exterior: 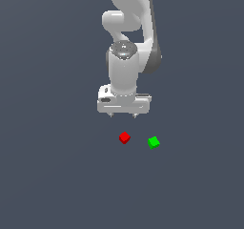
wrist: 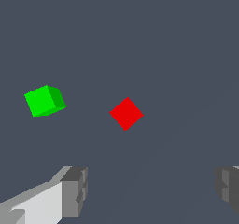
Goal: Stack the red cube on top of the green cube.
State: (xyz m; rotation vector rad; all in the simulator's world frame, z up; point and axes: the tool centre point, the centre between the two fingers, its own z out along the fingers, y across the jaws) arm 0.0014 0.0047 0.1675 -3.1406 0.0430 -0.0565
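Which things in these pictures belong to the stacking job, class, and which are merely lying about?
Belonging to the job:
- small bright red plain-faced cube
- small bright green plain-faced cube
- white gripper, grey fingers spread apart, holding nothing

Lying about:
- nothing else shows; only the plain dark grey surface beneath the cubes

Glossy white plastic-looking arm (exterior: pixel 125 75), matt plain red cube (exterior: pixel 124 138), matt green cube (exterior: pixel 153 142), flat matt grey floor (exterior: pixel 47 175)

1. No text, label, brand, number or sign can be read in either view.
2. The faces of the red cube (exterior: pixel 124 137) and the green cube (exterior: pixel 153 142) are plain, with nothing written on them.
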